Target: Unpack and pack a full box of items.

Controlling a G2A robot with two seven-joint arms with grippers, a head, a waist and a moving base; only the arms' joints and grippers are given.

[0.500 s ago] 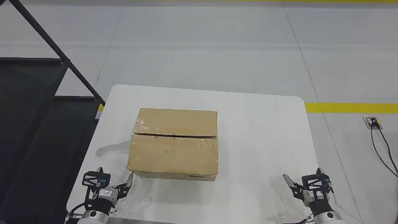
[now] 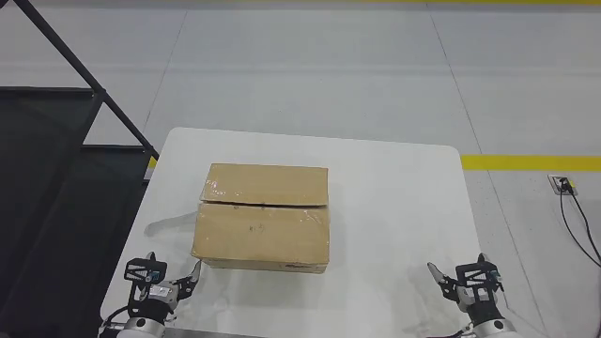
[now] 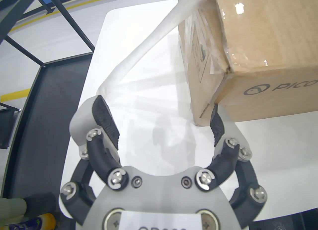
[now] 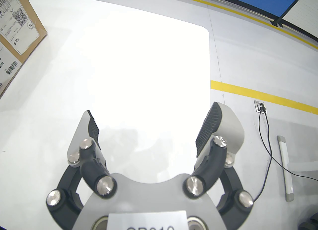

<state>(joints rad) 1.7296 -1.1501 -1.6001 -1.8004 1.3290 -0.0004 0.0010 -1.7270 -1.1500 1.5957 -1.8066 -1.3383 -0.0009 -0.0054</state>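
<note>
A closed brown cardboard box (image 2: 264, 217) sits in the middle of the white table (image 2: 394, 216), its top flaps taped. A loose strip of clear tape (image 3: 151, 39) trails from the box's side down to the table. My left gripper (image 3: 156, 114) is open near the table's front left corner, just short of the box's near corner (image 3: 223, 71), with nothing between its fingers. It appears in the top view too, left gripper (image 2: 161, 277). My right gripper (image 4: 151, 121) hangs open over bare table at the front right, well away from the box (image 4: 15, 27); right gripper (image 2: 467, 278) is also in the top view.
A dark metal rack (image 2: 56, 197) stands just left of the table. The table's right edge (image 4: 210, 67) drops to a pale floor with a yellow line (image 4: 260, 94) and a black cable (image 4: 265, 131). The right half of the table is bare.
</note>
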